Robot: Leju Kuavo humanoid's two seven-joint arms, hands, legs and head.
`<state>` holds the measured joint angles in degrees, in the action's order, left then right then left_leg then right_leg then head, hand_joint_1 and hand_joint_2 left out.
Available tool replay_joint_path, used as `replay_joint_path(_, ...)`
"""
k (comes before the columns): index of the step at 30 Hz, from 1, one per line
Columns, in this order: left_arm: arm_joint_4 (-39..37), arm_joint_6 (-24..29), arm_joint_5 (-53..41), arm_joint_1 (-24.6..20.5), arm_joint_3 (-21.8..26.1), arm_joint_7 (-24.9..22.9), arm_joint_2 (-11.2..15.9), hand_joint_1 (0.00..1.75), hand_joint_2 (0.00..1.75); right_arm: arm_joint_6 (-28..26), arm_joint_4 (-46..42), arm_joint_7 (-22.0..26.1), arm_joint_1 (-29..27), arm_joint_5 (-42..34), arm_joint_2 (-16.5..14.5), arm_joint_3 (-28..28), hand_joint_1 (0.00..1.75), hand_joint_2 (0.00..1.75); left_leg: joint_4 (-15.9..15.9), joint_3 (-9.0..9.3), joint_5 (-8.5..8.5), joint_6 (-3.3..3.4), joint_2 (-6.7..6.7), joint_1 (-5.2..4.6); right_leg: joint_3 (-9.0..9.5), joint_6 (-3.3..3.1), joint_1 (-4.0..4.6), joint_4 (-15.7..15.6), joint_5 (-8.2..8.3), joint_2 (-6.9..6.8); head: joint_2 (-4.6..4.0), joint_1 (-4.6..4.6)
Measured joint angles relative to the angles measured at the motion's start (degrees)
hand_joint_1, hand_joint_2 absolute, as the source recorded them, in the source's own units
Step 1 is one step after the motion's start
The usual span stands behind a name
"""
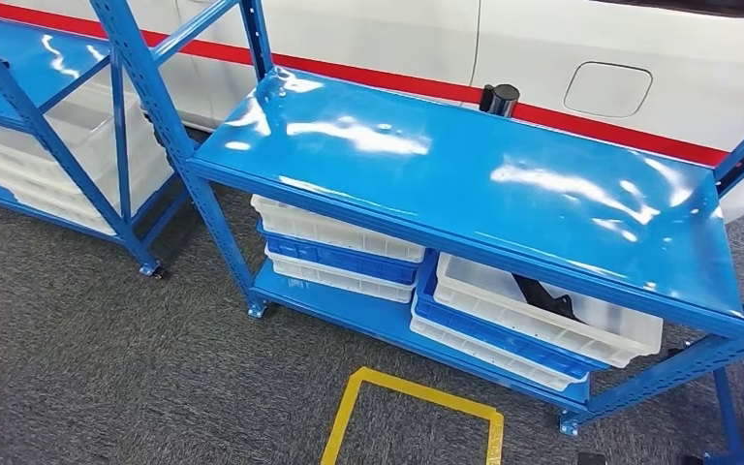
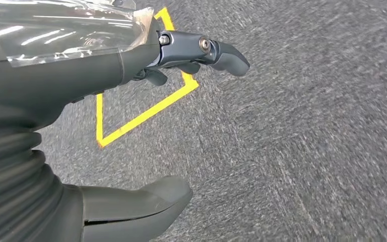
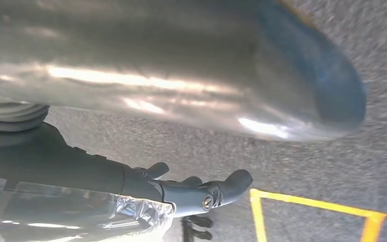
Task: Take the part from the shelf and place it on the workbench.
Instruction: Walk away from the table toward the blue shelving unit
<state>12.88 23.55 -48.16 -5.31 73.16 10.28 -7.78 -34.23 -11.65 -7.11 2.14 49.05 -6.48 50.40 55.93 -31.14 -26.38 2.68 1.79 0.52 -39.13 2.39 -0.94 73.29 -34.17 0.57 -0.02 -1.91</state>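
I log a blue steel shelf unit [image 1: 465, 174] ahead; stacked white and blue plastic trays [image 1: 339, 252] on its lower deck left, more trays [image 1: 542, 315] right, holding a black part [image 1: 547, 295]. Yellow floor-tape outline [image 1: 412, 412] lies before it; second blue rack [image 1: 48, 116] left.

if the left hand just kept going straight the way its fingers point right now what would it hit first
Probably the grey carpet floor. The left hand hangs empty, fingers apart, over the floor near the yellow tape outline, and nothing else shows ahead of it. Depth is unclear, so this is a rough judgement.
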Motion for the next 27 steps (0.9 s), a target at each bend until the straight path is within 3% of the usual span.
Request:
replay_joint_path(1, -0.01, -0.1, 0.04, 0.0, 0.0, 0.02, -0.06, 0.0, 1.75, 0.0, 0.0, 0.02, -0.08, 0.04, 0.05, 0.02, 0.0, 0.0, 0.03, 0.04, -0.04, -0.07, 0.48, 0.02, 1.19, 0.63, -0.1, -2.02, 1.01, -0.27, 0.0, 0.0)
replay_joint_path(2, -0.01, -0.18, 0.05, -0.01, 0.0, 0.06, -0.13, 0.0, 1.75, 0.0, -0.01, 0.04, -0.1, 0.09, 0.13, 0.04, 0.0, 0.0, 0.1, 0.12, -0.12, -0.21, 0.92, 0.04, 3.42, 1.26, -0.22, -6.06, 2.57, -0.9, 0.0, -0.01)
replay_joint_path(4, -0.01, -0.29, 0.05, -0.02, 0.0, 0.17, -0.15, 0.0, 1.75, -0.03, -0.03, 0.1, 0.05, 0.16, 0.2, 0.04, 0.0, 0.0, 0.4, 0.31, -0.47, -0.77, 1.71, -0.16, 7.55, 1.55, -0.3, -13.94, 5.25, -2.96, 0.0, -0.02)
replay_joint_path(6, -0.01, -0.31, 0.05, -0.08, 0.0, 0.29, -0.1, 0.0, 1.75, -0.1, -0.05, 0.13, 0.12, 0.2, 0.17, 0.04, 0.0, 0.0, 0.57, 0.59, -0.78, -1.49, 2.39, -0.39, 8.74, 0.56, -0.11, -16.58, 6.1, -3.71, 0.0, 0.03)
replay_joint_path(8, -0.01, -0.32, 0.1, -0.18, 0.0, 0.37, -0.12, 0.0, 1.75, -0.15, -0.07, 0.14, 0.08, 0.26, 0.15, 0.04, 0.0, 0.0, 0.47, 0.84, -0.89, -2.17, 2.97, -0.25, 8.7, -0.54, -0.11, -16.61, 6.37, -2.72, 0.0, 0.09)
replay_joint_path(10, -0.02, -0.32, 0.15, -0.23, 0.01, 0.39, -0.21, 0.0, 1.75, -0.15, -0.07, 0.15, 0.08, 0.3, 0.16, 0.05, 0.0, 0.0, 2.38, 0.18, -2.55, -2.8, 1.79, 0.06, 8.85, -1.34, -0.46, -16.74, 6.74, -1.86, 0.0, 0.15)
replay_joint_path(12, -0.03, -0.32, 0.16, -0.17, 0.0, 0.4, -0.23, 0.0, 1.75, -0.15, -0.07, 0.22, 0.11, 0.37, 0.21, 0.05, 0.0, 0.0, 8.82, -2.61, -6.53, -3.26, -0.53, 0.25, 8.8, -1.85, -0.57, -16.77, 6.99, -1.05, 0.0, 0.26)
replay_joint_path(14, -0.04, -0.32, 0.17, -0.03, 0.01, 0.42, -0.2, 0.0, 1.75, -0.15, -0.07, 0.3, 0.08, 0.46, 0.25, 0.05, 0.0, 0.0, 16.15, -6.17, -9.47, -3.41, -1.56, 0.28, 8.68, -2.05, -0.35, -16.75, 7.08, -0.12, 0.0, 0.31)
replay_joint_path(15, -0.05, -0.32, 0.19, 0.06, 0.02, 0.42, -0.19, 0.0, 1.75, -0.15, -0.07, 0.32, 0.04, 0.49, 0.25, 0.05, 0.0, 0.0, 17.34, -6.89, -9.27, -3.32, -1.67, 0.27, 8.69, -2.05, -0.24, -16.74, 7.08, 0.45, 0.0, 0.31)
replay_joint_path(16, -0.07, -0.32, 0.21, 0.14, 0.03, 0.43, -0.2, 0.0, 1.75, -0.15, -0.07, 0.34, 0.0, 0.51, 0.25, 0.06, 0.0, 0.0, 16.4, -6.58, -7.99, -3.13, -1.79, 0.27, 8.77, -2.05, -0.13, -16.73, 7.08, 1.05, 0.0, 0.31)
replay_joint_path(18, -0.09, -0.31, 0.23, 0.22, 0.04, 0.49, -0.17, 0.0, 1.75, -0.15, -0.07, 0.46, 0.02, 0.62, 0.21, 0.07, 0.0, 0.0, 8.72, -3.09, -3.56, -2.45, -2.94, 0.25, 8.99, -2.03, -0.04, -16.73, 7.07, 2.23, 0.0, 0.3)
replay_joint_path(20, -0.11, -0.3, 0.24, 0.19, 0.03, 0.57, -0.1, 0.0, 1.75, -0.15, -0.07, 0.64, 0.11, 0.83, 0.15, 0.07, 0.0, 0.0, 2.31, -0.12, -1.12, -1.89, -4.38, 0.13, 8.89, -1.83, 0.26, -16.64, 7.08, 3.14, 0.0, 0.28)
replay_joint_path(21, -0.13, -0.29, 0.26, 0.19, 0.03, 0.6, -0.06, 0.0, 1.75, -0.15, -0.07, 0.73, 0.12, 0.93, 0.13, 0.06, 0.0, 0.0, 1.16, 0.34, -0.97, -1.73, -4.72, -0.01, 8.7, -1.63, 0.31, -16.6, 7.12, 3.47, 0.0, 0.27)
replay_joint_path(24, -0.14, -0.28, 0.5, 0.18, 0.07, 0.66, -0.06, 0.0, 1.75, -0.15, -0.06, 0.95, 0.01, 1.12, 0.15, 0.05, 0.0, 0.0, 0.66, 0.38, -0.72, -1.07, -3.56, -0.3, 7.98, -0.74, 0.16, -16.48, 7.24, 4.02, 0.0, 0.26)
replay_joint_path(26, -0.15, -0.26, 0.7, 0.15, 0.1, 0.69, -0.14, 0.0, 1.75, -0.14, -0.05, 1.08, 0.06, 1.26, 0.19, 0.05, 0.0, 0.0, 0.01, 0.5, -0.25, -0.37, -2.62, -0.09, 6.43, -0.57, 0.26, -13.82, 5.79, 2.54, 0.0, 0.11)
replay_joint_path(27, -0.16, -0.24, 0.77, 0.17, 0.13, 0.71, -0.17, 0.0, 1.75, -0.14, -0.05, 1.12, 0.13, 1.31, 0.28, 0.04, 0.0, 0.0, -0.18, 0.51, -0.11, -0.14, -2.08, -0.02, 4.97, -0.76, 0.25, -10.77, 4.32, 1.5, 0.0, 0.01)
